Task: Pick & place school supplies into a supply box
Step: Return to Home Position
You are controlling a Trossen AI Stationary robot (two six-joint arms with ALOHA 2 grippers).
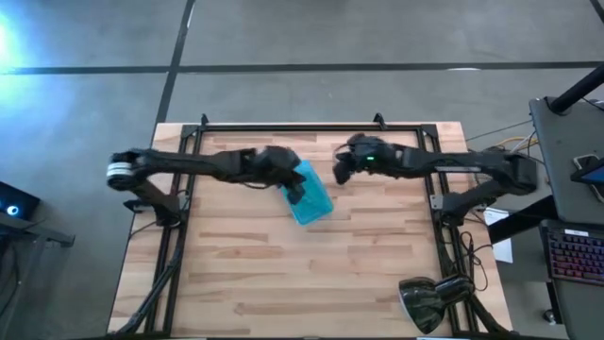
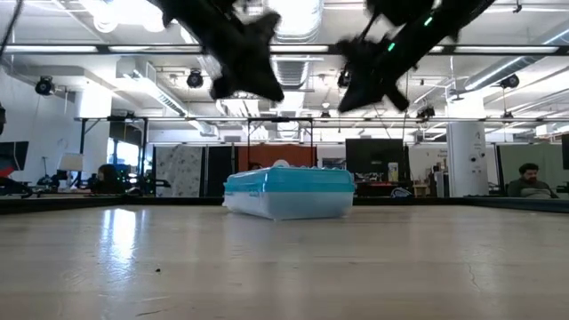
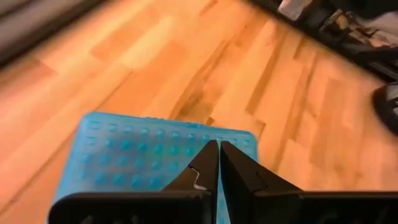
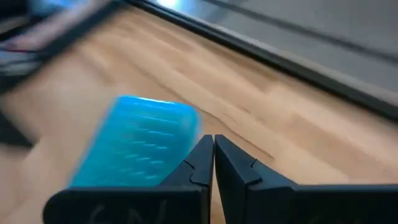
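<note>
The supply box [image 1: 310, 200] lies closed on the wooden table, flat on its clear lower half [image 2: 289, 208] with the turquoise lid [image 2: 289, 180] on top. My left gripper [image 1: 294, 187] hangs shut in the air over the box's far left end, fingertips together [image 3: 219, 144], with the box [image 3: 149, 162] below it. My right gripper [image 1: 342, 174] hangs shut just right of the box's far end, above the table, fingertips together [image 4: 213, 138], with the box [image 4: 140, 143] beside it. In the low view both grippers [image 2: 258, 84] [image 2: 356, 96] are well clear of the lid. The school supplies are out of view.
A black metal frame [image 1: 283, 127] runs along the table's far and side edges. A dark desk lamp [image 1: 429, 300] stands at the near right corner. A keyboard [image 1: 576, 257] sits off the table to the right. People [image 2: 531, 180] sit in the room beyond.
</note>
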